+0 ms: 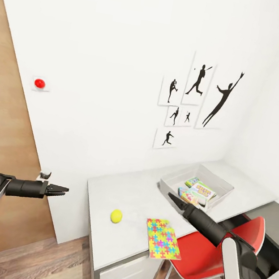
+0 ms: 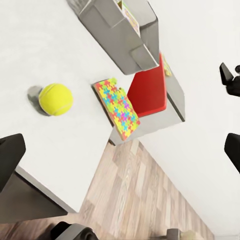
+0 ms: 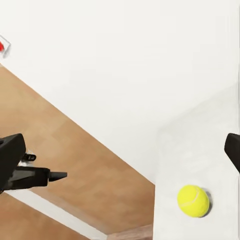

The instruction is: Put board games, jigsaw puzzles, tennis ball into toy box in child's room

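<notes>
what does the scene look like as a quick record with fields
ball: on table, apart from puzzle
puzzle: flat at table's front edge, overhanging a bit
toy box: on table by the wall, game boxes inside
chair: red, at the table
left pincer: empty, off the table's left end
right pincer: empty, above table near toy box

Even, bright, diffuse light fills all three views, with no visible source and no glare. The white wall renders almost flat, its corner at about two o'clock barely shaded. The tennis ball casts a small soft shadow on the table; in the left wrist view the shadow sits at the ball's nine o'clock. Edges look slightly soft, and straight lines lean toward the head view's borders.
</notes>
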